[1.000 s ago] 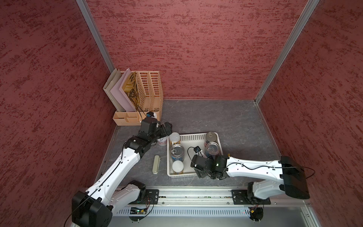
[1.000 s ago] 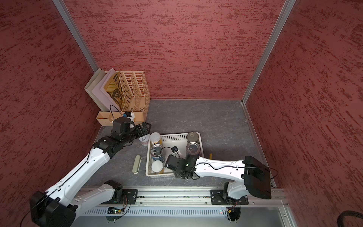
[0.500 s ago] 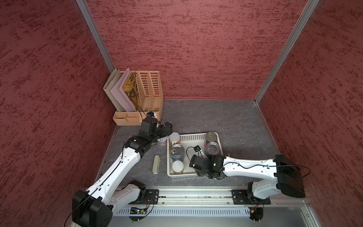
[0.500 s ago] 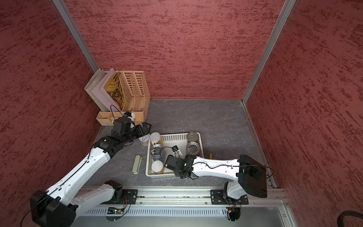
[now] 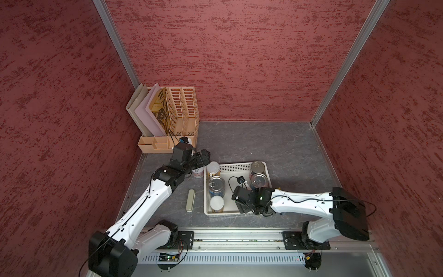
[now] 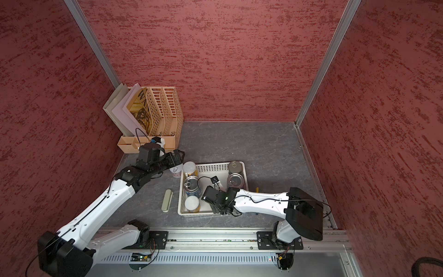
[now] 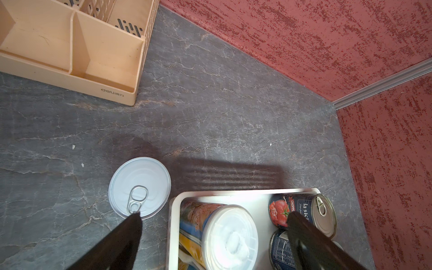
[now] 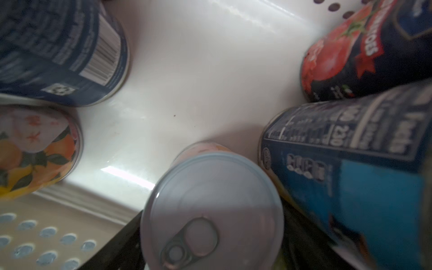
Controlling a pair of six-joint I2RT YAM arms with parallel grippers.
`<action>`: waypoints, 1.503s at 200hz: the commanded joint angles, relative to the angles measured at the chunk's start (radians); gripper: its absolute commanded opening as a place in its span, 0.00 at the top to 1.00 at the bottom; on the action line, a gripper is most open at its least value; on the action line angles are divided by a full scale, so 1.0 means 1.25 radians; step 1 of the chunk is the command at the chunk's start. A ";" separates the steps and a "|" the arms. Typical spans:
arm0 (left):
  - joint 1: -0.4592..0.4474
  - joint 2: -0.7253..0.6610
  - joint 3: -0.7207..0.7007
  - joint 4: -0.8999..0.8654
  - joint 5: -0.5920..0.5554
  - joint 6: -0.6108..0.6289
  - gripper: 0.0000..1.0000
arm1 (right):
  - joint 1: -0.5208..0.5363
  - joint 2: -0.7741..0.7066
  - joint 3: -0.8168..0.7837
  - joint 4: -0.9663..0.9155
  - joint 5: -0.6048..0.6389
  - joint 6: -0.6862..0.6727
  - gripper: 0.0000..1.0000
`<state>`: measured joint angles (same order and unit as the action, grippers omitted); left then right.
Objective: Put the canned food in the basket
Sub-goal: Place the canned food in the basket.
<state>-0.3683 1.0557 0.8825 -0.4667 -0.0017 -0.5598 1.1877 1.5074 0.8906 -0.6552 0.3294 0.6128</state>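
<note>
The left gripper [image 7: 215, 216] hangs wide open and empty above a white-topped can [image 7: 139, 188] just outside the basket [image 5: 236, 165]; the right gripper [image 8: 210, 226] straddles a second small can [image 8: 210, 184] inside it, its grip impossible to judge.

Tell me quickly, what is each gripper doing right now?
Left gripper: jaws open, holding nothing.
Right gripper: jaws flank a small can in the basket; grip cannot be told.
</note>
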 commanded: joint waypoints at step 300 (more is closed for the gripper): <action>0.004 0.014 0.029 -0.016 -0.009 0.004 0.00 | -0.014 0.141 0.193 -0.118 0.000 -0.119 0.17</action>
<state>-0.3683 1.0744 0.8902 -0.4786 -0.0017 -0.5602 1.1763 1.6752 1.1233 -0.7956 0.3367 0.4671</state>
